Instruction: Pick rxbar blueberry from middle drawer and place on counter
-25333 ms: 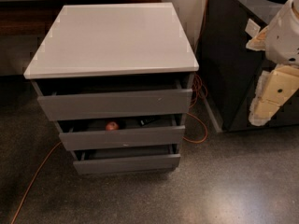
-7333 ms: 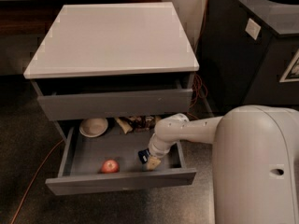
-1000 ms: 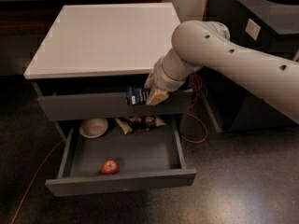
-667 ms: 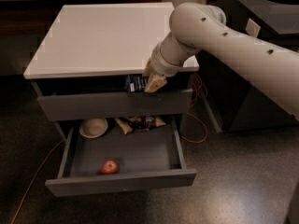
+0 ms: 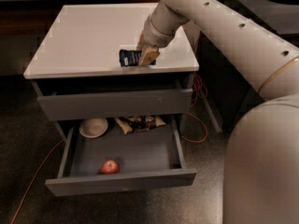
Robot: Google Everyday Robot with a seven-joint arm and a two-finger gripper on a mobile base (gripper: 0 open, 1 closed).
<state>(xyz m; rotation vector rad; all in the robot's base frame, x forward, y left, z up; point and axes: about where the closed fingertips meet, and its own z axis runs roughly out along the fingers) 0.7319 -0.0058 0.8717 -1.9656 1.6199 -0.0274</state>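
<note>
The rxbar blueberry (image 5: pixel 129 58), a small dark blue-black wrapped bar, is held over the front part of the white counter (image 5: pixel 84 36). My gripper (image 5: pixel 145 55) is shut on the bar's right end, with tan fingers (image 5: pixel 148 56) either side of it. I cannot tell whether the bar touches the counter. The middle drawer (image 5: pixel 120 181) is pulled wide open below.
In the open drawer lie a red apple (image 5: pixel 110 166), a white bowl (image 5: pixel 93 127) and crinkly brown snack bags (image 5: pixel 139 123). A black bin (image 5: pixel 261 13) with a round hole stands at right. An orange cable (image 5: pixel 32 181) runs over the floor. My arm fills the right side.
My gripper has lifted the bar from in front of the top drawer up and over the counter's front edge. The drawer and its contents have not moved.
</note>
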